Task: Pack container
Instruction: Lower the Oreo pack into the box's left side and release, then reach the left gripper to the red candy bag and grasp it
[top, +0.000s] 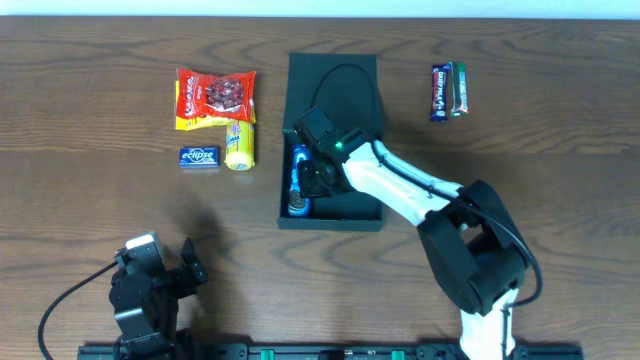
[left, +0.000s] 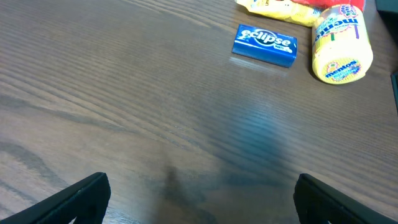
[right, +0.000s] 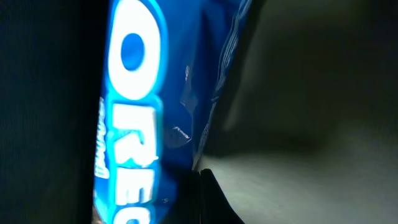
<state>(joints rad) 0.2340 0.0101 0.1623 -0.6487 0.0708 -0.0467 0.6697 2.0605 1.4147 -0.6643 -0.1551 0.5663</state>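
Note:
The dark container (top: 335, 75) stands open at the table's middle, its lid flap folded back. Inside, along its left wall, lies a blue Oreo packet (top: 298, 165). My right gripper (top: 312, 183) reaches down into the container beside that packet. In the right wrist view the gripper (right: 202, 199) is shut, its fingers pressed together just right of the Oreo packet (right: 134, 112), with the container's pale floor (right: 311, 174) beyond. My left gripper (top: 175, 262) rests near the front left edge, open and with nothing in it (left: 199, 199).
Left of the container lie a red snack bag (top: 215, 95), a yellow Mentos roll (top: 239, 145) and a blue Eclipse box (top: 199, 157). Two wrapped bars (top: 449, 90) lie at the back right. The Eclipse box (left: 265, 44) and Mentos roll (left: 342, 43) show ahead of the left gripper.

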